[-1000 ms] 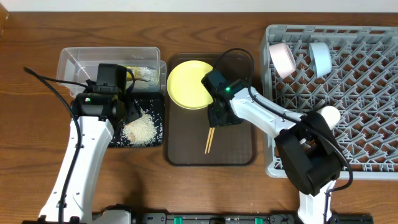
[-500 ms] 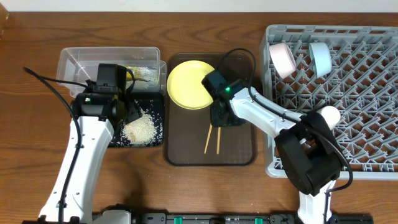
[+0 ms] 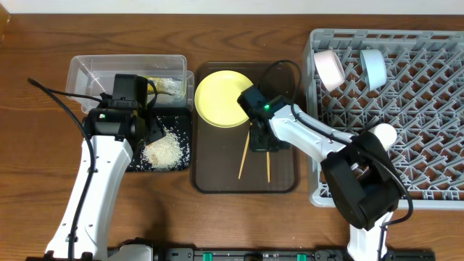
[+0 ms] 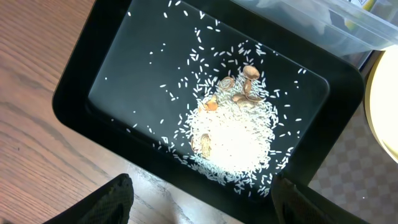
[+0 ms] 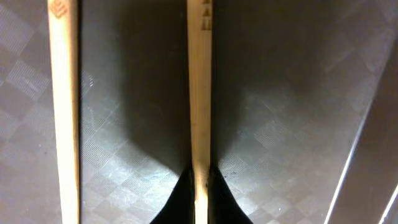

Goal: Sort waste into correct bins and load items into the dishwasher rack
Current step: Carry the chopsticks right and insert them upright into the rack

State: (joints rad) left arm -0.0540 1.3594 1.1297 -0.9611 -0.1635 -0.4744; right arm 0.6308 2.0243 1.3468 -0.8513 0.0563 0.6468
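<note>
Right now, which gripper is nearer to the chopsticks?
Right. The right gripper is closed on one of the chopsticks on the brown tray; the left gripper hangs open over the black tray, well to their left.

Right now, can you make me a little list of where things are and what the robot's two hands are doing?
Left gripper: open, empty, over the shallow black rectangular tray
Black tray: holds loose white rice-like crumbs
Right gripper: shut on one thin wooden chopstick
Other chopstick: lying loose on the dark brown serving tray
Round yellow plate: at the brown tray's far end
Large grey plastic rack: pale pink bowl and light blue bowl standing on edge
</note>
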